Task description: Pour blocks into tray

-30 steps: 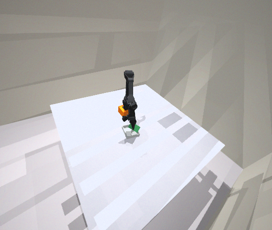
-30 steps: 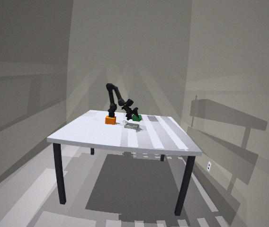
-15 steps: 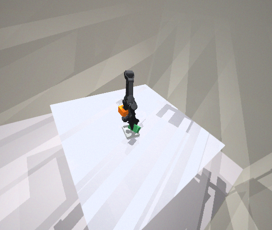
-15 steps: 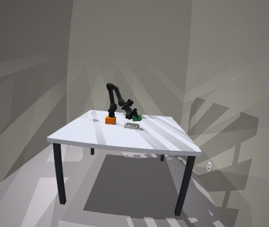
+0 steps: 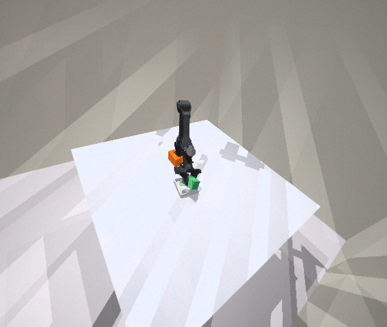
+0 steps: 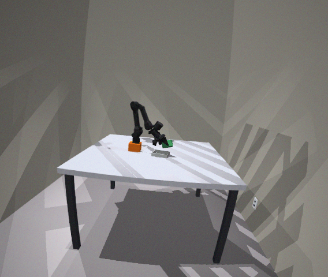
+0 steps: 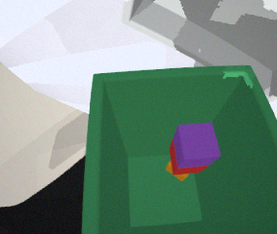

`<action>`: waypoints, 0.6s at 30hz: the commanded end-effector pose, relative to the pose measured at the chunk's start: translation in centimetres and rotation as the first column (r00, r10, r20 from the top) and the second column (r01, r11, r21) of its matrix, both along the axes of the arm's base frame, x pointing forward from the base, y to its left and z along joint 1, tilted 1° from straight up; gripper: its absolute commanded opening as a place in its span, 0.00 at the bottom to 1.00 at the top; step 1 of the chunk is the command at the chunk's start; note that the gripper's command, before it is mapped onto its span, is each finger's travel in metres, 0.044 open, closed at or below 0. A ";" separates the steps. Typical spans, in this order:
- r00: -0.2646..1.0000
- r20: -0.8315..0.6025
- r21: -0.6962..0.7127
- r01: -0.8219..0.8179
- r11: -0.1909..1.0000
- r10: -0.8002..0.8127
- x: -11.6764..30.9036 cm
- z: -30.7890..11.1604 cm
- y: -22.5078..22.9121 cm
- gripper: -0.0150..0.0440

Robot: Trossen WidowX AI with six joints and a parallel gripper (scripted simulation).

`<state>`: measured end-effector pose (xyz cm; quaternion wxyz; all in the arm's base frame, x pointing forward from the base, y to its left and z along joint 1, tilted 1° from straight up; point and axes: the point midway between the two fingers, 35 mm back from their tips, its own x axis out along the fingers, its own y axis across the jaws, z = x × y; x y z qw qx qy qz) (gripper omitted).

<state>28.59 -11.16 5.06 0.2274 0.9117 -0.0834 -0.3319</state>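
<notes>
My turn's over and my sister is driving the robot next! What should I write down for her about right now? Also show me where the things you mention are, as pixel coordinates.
Gripper (image 5: 191, 176) (image 6: 161, 144): shut on the green cup (image 5: 193, 182) (image 6: 168, 142) (image 7: 158, 109), held up off the table.
Tray (image 5: 180, 195) (image 6: 160, 154) (image 7: 165, 33): on the table, below the cup.
Blocks: purple (image 7: 198, 143), red (image 7: 189, 170) and orange (image 7: 181, 177), all seen inside the cup.
Done: cup picked up and brought to the tray.
Left: tip every block into the tray, then keep holding the cup or set it on the table, never in the tray.
</notes>
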 end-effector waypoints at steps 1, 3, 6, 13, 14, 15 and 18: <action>0.998 0.027 0.055 0.048 0.997 -0.049 0.1 0.1 -0.1 0.25; 0.996 0.038 0.090 0.071 0.993 -0.075 0.1 0.0 -0.1 0.25; 0.992 0.053 0.141 0.105 0.984 -0.114 0.1 0.0 -0.1 0.25; 0.975 0.081 0.261 0.179 0.948 -0.207 0.2 -0.1 -0.1 0.25; 0.972 0.084 0.279 0.189 0.942 -0.220 0.2 -0.1 -0.1 0.25; 0.969 0.087 0.296 0.199 0.934 -0.233 0.2 -0.1 -0.1 0.25; 0.957 0.094 0.346 0.226 0.911 -0.273 0.3 -0.2 -0.1 0.25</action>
